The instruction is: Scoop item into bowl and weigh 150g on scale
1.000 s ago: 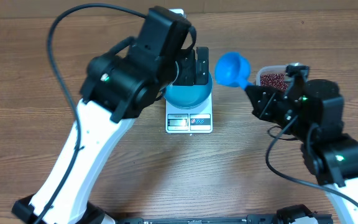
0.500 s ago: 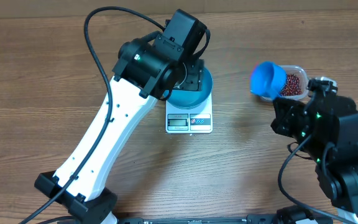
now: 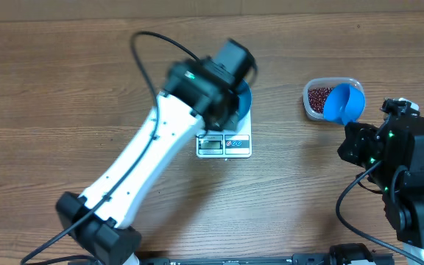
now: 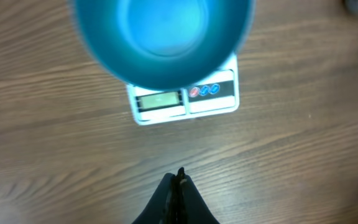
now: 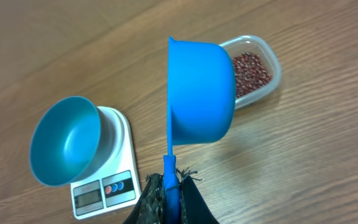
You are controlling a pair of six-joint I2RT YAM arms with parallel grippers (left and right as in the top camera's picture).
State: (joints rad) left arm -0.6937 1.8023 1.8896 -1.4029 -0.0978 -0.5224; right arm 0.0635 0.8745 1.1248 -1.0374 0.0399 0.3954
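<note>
While I'm looking down from overhead, the white-and-black left arm (image 3: 153, 158) stretches diagonally across the wooden table (image 3: 65, 73). Its head covers most of the round deep blue plastic bowl (image 3: 244, 103), so only a sliver of rim shows on the right. That bowl sits on the small flat white square kitchen scale (image 3: 224, 145), grey display facing the near edge. Off to the right is the clear rounded-rectangular plastic tub (image 3: 308, 88) with the small dark red-brown beans (image 3: 318, 97) heaped inside (every bean I can spot is in there). The small blue handled plastic scoop (image 3: 343, 103) hangs tipped over the tub's right end, handle running back into the right gripper (image 3: 353, 132).

Left wrist view: the left gripper (image 4: 179, 176) has its two dark fingers pressed together to a point with nothing between them, over bare wood on the near side of the scale (image 4: 216, 99). The bowl (image 4: 163, 37) fills the top of the frame, a bit blurry, overhanging the scale's platform.

Right wrist view: the right gripper (image 5: 169, 180) is clamped tight on the scoop's thin handle, with the scoop (image 5: 201, 93) cup turned on its side above it. Behind the cup is the tub (image 5: 275, 68) with the beans (image 5: 250, 65). The bowl (image 5: 67, 140) on the scale (image 5: 120, 124) is lower left, well apart from the tub. Can't tell from here what's inside the scoop.
</note>
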